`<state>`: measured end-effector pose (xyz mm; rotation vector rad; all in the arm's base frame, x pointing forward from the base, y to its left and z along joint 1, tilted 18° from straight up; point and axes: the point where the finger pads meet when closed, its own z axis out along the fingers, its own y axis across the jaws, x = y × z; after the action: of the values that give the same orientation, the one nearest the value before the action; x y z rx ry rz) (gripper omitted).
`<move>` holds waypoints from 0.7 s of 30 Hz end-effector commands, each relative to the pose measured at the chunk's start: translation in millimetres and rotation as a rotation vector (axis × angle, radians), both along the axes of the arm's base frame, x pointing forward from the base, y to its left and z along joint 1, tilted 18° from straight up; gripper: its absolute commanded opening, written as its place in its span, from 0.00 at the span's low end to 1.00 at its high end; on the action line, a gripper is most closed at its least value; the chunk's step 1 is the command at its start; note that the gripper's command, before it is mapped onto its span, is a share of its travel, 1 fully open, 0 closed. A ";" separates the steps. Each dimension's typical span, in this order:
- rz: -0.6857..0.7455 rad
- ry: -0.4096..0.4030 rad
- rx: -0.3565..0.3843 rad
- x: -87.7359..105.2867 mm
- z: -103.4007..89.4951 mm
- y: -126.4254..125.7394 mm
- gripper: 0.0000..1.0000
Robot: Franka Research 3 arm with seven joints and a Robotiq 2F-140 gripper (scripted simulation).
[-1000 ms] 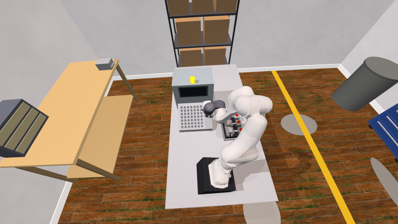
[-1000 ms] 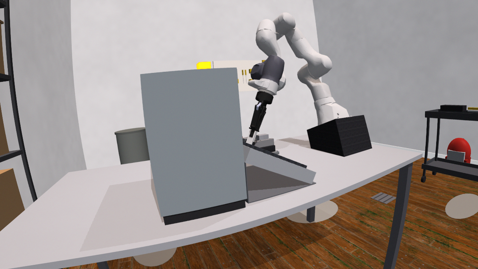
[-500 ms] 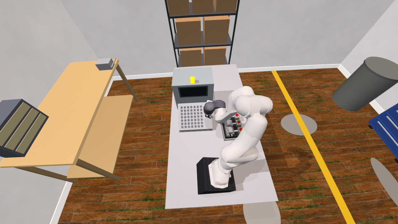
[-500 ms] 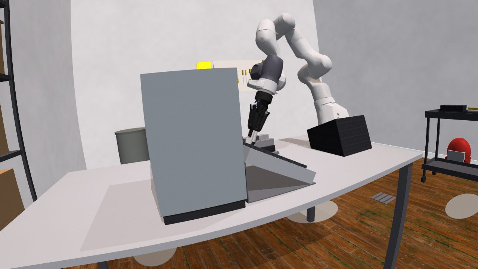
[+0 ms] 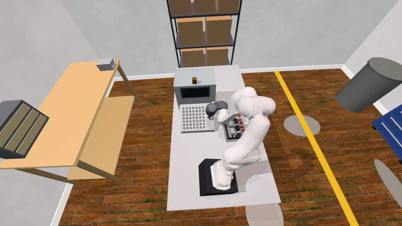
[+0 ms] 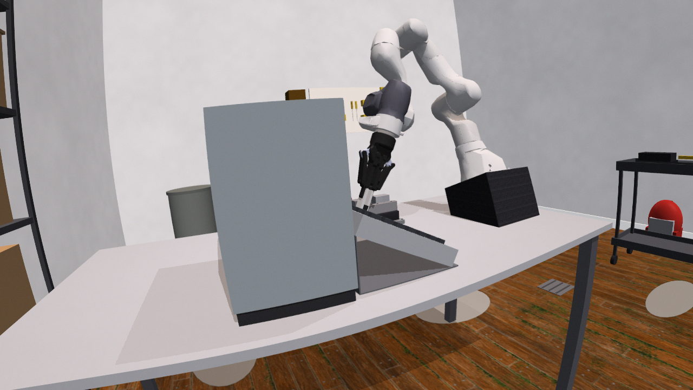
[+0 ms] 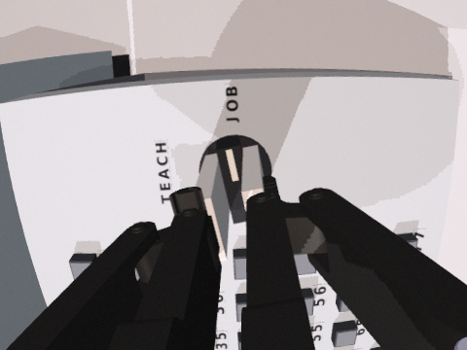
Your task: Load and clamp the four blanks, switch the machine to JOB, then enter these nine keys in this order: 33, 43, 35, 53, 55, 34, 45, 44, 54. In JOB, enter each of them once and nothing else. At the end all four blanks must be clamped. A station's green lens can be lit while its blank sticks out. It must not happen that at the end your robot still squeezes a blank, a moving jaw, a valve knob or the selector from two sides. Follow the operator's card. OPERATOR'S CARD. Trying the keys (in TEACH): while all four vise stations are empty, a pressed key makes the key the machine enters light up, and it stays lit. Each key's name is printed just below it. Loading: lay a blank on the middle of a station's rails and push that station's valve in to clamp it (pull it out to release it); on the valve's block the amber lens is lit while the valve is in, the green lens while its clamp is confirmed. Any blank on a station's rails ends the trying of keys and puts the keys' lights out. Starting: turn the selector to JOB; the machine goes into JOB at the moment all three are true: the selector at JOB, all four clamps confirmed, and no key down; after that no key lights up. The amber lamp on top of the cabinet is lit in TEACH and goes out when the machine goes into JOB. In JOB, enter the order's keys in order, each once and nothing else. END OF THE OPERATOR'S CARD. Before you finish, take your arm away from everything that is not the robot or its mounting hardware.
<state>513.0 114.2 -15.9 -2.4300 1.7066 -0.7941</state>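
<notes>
My gripper [image 7: 236,174] [image 5: 210,118] [image 6: 364,201] is shut on the selector knob [image 7: 230,165] at the middle of the right edge of the sloped keypad [image 5: 193,118]. In the wrist view the knob's pale pointer bar aims at the JOB label [image 7: 233,104]; the TEACH label [image 7: 163,171] is to its left. The lamp [image 5: 194,80] [image 6: 296,94] on top of the grey cabinet [image 5: 193,74] [image 6: 281,203] is dark. No key on the keypad is lit. The vise fixture [image 5: 230,131] with red valve knobs [image 5: 239,115] lies right of the keypad, largely hidden by my arm.
My black base block [image 5: 206,180] [image 6: 491,196] stands at the table's near end. A shelf rack with cardboard boxes [image 5: 203,30] is behind the table. An orange workbench [image 5: 70,112] stands to the left and a grey bin [image 5: 368,84] to the right.
</notes>
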 end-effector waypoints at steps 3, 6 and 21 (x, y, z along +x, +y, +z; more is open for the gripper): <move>-0.148 -0.098 0.090 -0.9 -1.4 -0.3 0.00; -0.163 -0.102 0.098 -0.9 -1.4 -0.3 0.00; -0.174 -0.106 0.104 -0.9 -1.4 -0.3 0.00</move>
<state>511.9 114.0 -16.5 -2.2299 1.8404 -0.8120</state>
